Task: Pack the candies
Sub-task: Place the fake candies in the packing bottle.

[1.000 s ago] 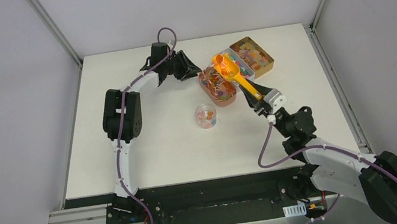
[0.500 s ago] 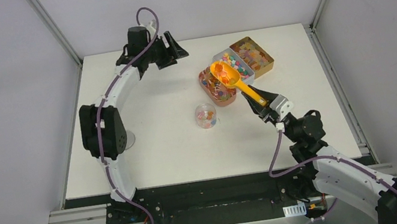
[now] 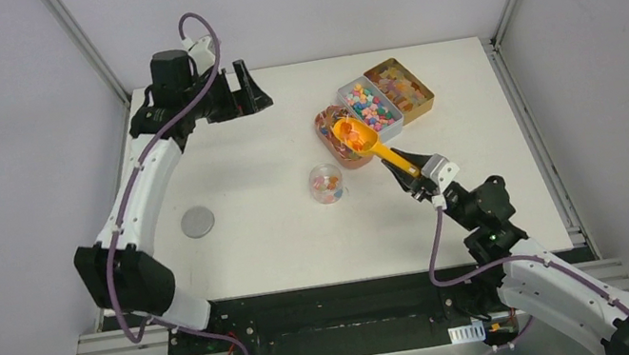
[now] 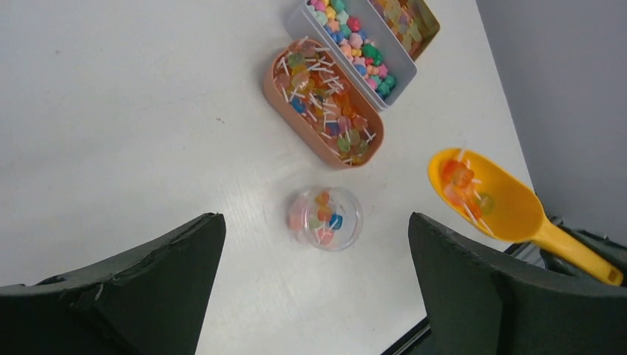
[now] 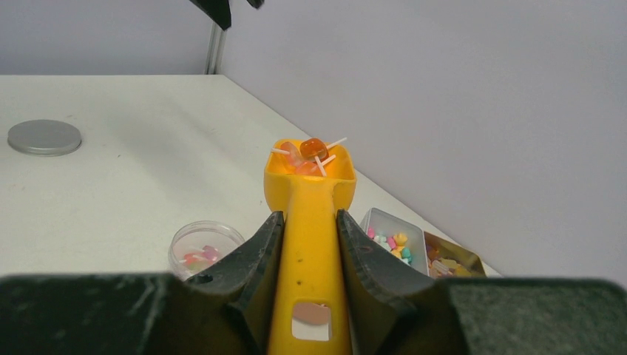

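Carrying step, I judge; the right pincer [image 5: 308,222] is clamped on the scoop [image 3: 358,134], held aloft with a few candies [image 5: 313,150], right of the cup [image 3: 326,182] on the counter [image 3: 250,217]; the left pincer [image 3: 234,94] gapes apart, far left; next, centre over the cup and tip gently.

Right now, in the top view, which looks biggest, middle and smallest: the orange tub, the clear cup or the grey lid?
1. Orange tub: clearly the largest.
2. Clear cup and grey lid: both look about the same across, so I can't rank one above the other.
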Motion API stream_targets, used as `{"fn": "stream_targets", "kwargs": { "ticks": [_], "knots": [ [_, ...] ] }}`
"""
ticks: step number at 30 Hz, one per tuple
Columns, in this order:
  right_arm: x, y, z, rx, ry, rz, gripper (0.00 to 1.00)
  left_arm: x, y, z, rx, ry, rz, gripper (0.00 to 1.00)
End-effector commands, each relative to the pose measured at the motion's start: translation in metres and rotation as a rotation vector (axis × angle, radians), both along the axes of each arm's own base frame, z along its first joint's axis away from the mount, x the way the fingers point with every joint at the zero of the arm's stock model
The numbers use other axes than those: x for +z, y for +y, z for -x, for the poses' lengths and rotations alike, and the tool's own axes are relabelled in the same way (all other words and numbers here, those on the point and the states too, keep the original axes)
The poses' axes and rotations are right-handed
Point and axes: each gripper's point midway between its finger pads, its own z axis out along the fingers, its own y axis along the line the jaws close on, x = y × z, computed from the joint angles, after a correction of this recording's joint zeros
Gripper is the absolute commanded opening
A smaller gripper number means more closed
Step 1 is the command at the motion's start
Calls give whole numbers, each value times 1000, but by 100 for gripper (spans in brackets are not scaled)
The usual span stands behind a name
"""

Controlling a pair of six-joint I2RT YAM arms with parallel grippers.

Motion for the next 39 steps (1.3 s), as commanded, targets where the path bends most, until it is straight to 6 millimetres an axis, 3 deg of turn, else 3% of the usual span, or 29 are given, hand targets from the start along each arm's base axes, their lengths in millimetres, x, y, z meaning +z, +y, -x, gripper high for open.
{"fn": "stream_targets", "kwargs": {
  "ticks": [1,5,12,16,32,39],
  "knots": [
    [2,6,5,26,4,18,0,9,14,51,-32,-64,-54,99],
    [-10,11,8,39,45,43,0,-10,24,80,-25,-56,-79,99],
    [-32,22,13,67,115,105,0,-73,60,109,21,25,-272,99],
    [-45,30,15,84,152,151,0,-70,57,113,-5,35,-266,99],
    [-65,43,14,73,266,283,0,-69,59,115,6,33,-271,99],
    [-63,45,10,54,305,321,0,-68,61,115,15,29,-277,99]
  ]
}}
